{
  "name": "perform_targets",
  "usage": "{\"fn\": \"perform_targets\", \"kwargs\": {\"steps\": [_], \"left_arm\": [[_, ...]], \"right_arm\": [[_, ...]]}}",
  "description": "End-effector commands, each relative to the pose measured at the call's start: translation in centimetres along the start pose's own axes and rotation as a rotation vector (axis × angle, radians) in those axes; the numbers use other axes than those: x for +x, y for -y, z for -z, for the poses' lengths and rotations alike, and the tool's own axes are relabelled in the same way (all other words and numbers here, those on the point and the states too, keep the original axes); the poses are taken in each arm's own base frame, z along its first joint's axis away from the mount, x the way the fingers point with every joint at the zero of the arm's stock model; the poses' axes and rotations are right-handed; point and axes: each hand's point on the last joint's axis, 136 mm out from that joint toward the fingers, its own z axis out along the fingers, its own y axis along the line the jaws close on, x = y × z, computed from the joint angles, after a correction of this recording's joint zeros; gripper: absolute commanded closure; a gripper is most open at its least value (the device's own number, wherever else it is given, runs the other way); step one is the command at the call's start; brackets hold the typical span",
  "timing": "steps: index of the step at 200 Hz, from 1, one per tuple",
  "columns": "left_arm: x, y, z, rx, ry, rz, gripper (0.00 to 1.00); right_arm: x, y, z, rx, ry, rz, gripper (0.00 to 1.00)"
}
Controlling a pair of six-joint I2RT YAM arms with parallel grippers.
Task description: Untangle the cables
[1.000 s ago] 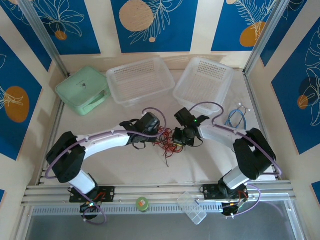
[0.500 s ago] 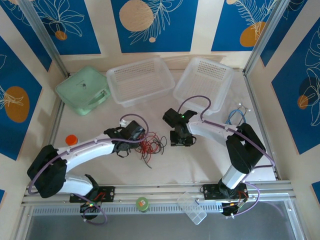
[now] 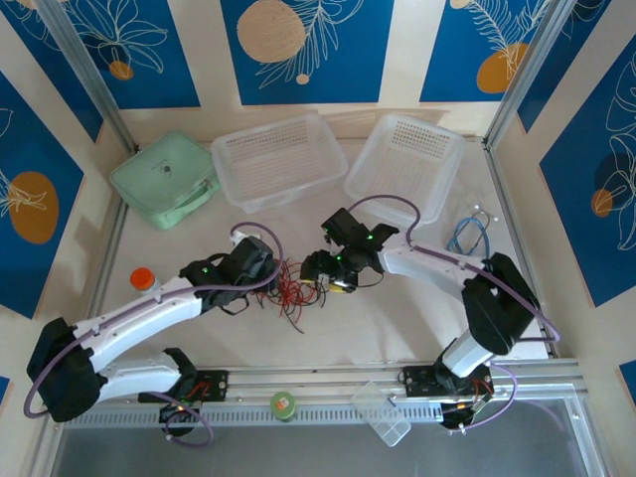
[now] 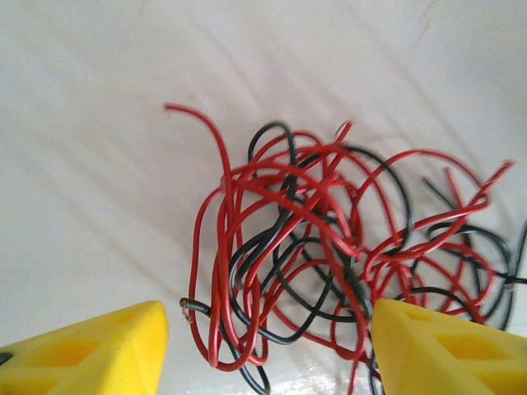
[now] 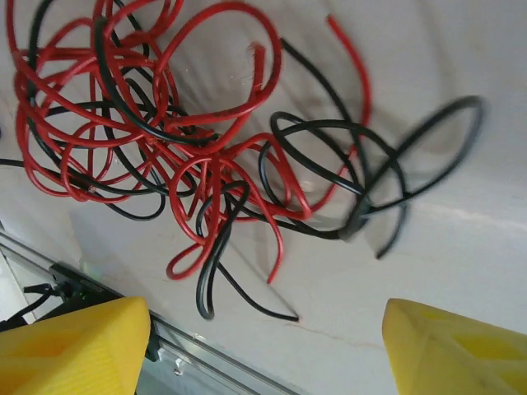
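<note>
Blue wall panels printed with pale leaves and orange discs, split by cream stripes, enclosed a smooth white table point(image 3: 397, 328). On its middle lay the cables point(image 3: 290, 293), thin glossy red and black wires looped into one springy knot, with loose ends curling outward. The left end effector point(image 3: 266, 281) and the right end effector point(image 3: 316, 270) flanked the knot, each with its yellow wedge-shaped fingers point(image 4: 90, 350) spread wide and gripping nothing. Two clear perforated plastic baskets point(image 3: 278, 159) stood at the far side, and a mint-green case point(image 3: 164, 179) sat at the far left.
</note>
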Motion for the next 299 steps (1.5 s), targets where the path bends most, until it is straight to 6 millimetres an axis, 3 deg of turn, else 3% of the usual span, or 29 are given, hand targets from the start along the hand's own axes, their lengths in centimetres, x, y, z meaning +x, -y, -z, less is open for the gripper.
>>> {"fn": "perform_targets", "kwargs": {"steps": [1,41,77,91,106,121,128,135,177,214,233,261,299], "left_arm": [[-0.8,-0.7,0.3,-0.053,0.015,-0.031,0.25],[-0.6,-1.6,-3.0,-0.131,-0.028,-0.025,0.23],[-0.1,-2.1,-5.8,-0.124,-0.039,-0.001,0.31],[0.2,-2.5,-6.3,-0.119,-0.032,0.012,0.43],[0.6,-2.8,-6.8,-0.102,-0.029,0.024,0.72],[1.3,-3.5,-7.1,-0.111,-0.039,0.036,0.93],[1.6,-3.9,-7.1,-0.123,-0.043,0.040,1.00],[2.0,-4.3,-7.2,-0.133,-0.049,0.046,1.00],[3.7,-5.8,-7.7,-0.162,-0.079,0.083,1.00],[4.3,-5.9,-8.2,-0.162,-0.094,0.097,1.00],[3.8,-5.1,-8.1,-0.122,-0.087,0.092,1.00],[1.8,-1.8,-6.9,0.040,-0.060,0.043,1.00],[-0.3,3.2,-3.6,0.282,-0.026,-0.045,0.74]], "right_arm": [[0.3,-2.2,-1.7,-0.075,-0.075,-0.051,0.24],[0.5,-2.1,-5.0,-0.054,-0.156,-0.101,0.28],[0.3,-1.5,-7.1,-0.022,-0.190,-0.116,0.48],[0.0,-0.6,-7.1,0.017,-0.175,-0.117,0.64],[-0.5,0.6,-6.4,0.074,-0.138,-0.110,0.81],[-1.1,2.3,-5.2,0.142,-0.088,-0.103,0.93],[-1.4,3.0,-4.6,0.174,-0.060,-0.099,0.97],[-1.6,3.8,-3.8,0.205,-0.035,-0.093,1.00],[-2.4,7.6,0.2,0.411,0.087,-0.024,1.00],[-1.9,11.0,1.5,0.582,0.093,0.018,1.00],[-1.5,11.4,1.5,0.606,0.071,0.060,0.78],[-1.2,9.7,2.8,0.587,0.080,0.148,0.48],[-1.6,6.3,6.7,0.491,0.136,0.253,0.28]]}}
